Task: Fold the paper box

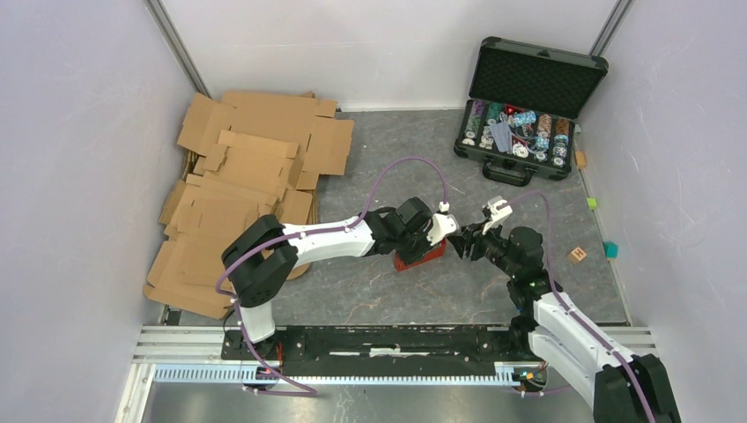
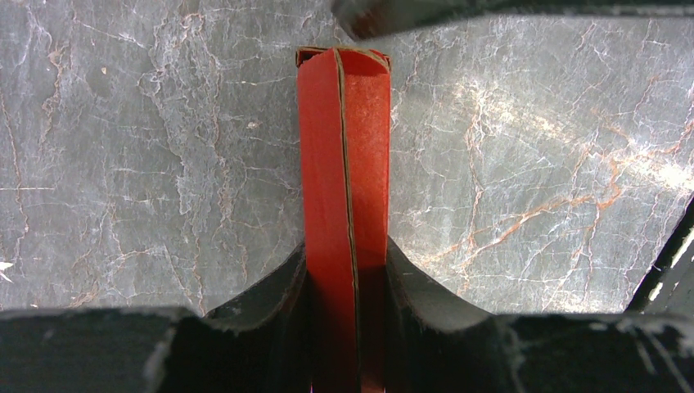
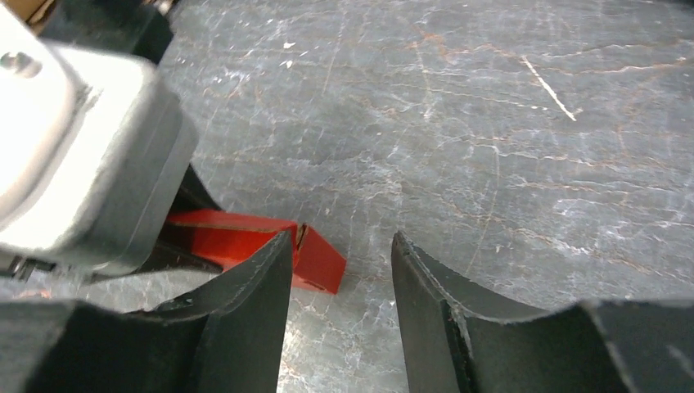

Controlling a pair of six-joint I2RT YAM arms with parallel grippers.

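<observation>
Item: paper box [image 1: 419, 257], bright red paperboard, partly formed. Location: middle of the grey marbled surface [image 1: 370, 300], just ahead of both arms. It is well apart from the brown cardboard sheets [image 1: 247, 176] at far left and the open chip case [image 1: 524, 115] at far right.

Holder: left claw [image 1: 429, 244], pinching the box. The left wrist view shows a doubled red wall on edge between the two fingers. The wall has a seam down its middle and runs away to a folded corner at its far end.

Second claw: right claw [image 1: 467, 240], spread, with nothing held between its fingers. The right wrist view shows bare surface in the right part of the gap. One corner of the box lies in the left part of that gap, beside one finger; contact cannot be told.

Step in hand, by judgement: one side wall is doubled over and held pressed, and the box is not yet finished.

Next move, by judgement: the right claw needs to reach the free end or the adjoining flap and tuck it in. The left pinch should steady the wall meanwhile, with light pressure along the crease, since thin board may buckle or spring back.
</observation>
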